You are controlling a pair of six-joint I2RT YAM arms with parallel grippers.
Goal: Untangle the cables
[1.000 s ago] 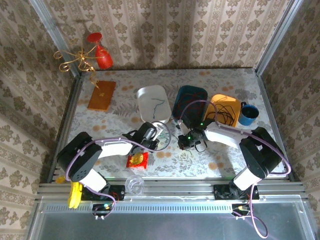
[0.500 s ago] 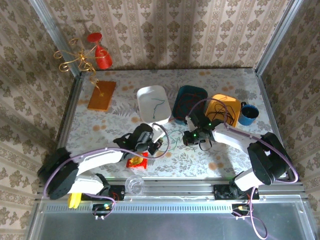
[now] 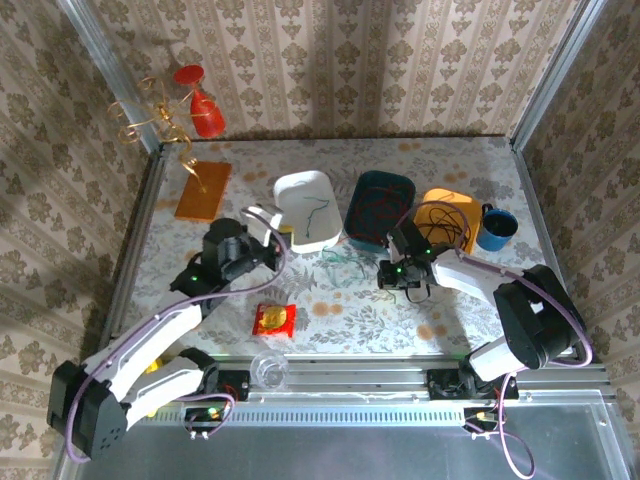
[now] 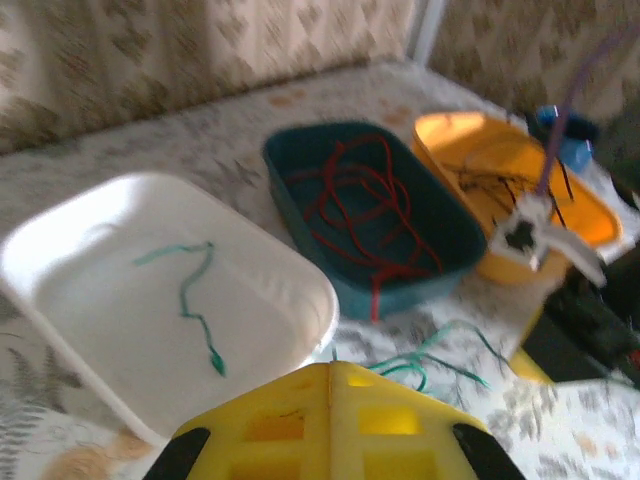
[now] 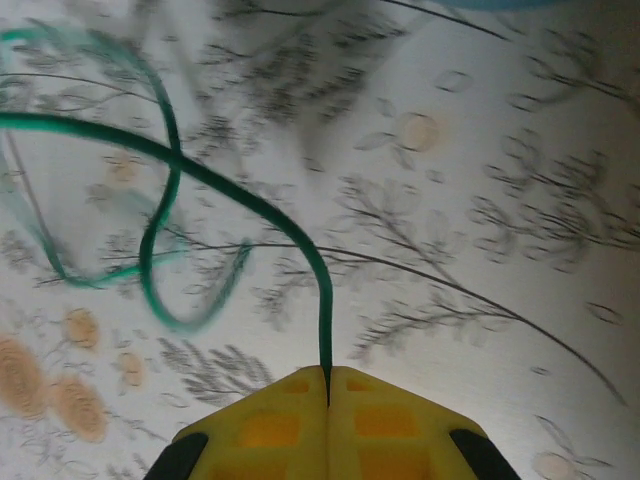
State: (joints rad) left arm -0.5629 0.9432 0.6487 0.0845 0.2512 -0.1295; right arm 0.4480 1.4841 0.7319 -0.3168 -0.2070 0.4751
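Pulls left gripper [image 3: 262, 235] back clear of right gripper [image 5: 328, 372], pinched closed, empty, green cable [image 4: 420, 362] loose just ahead of it; keeps the right clamped on that cable, so likely freed for sorting. Catches from left wrist red cable [image 4: 365, 205] and black cable [image 4: 500, 180] binned farther ahead; confirms pinch from right wrist, too small overhead.
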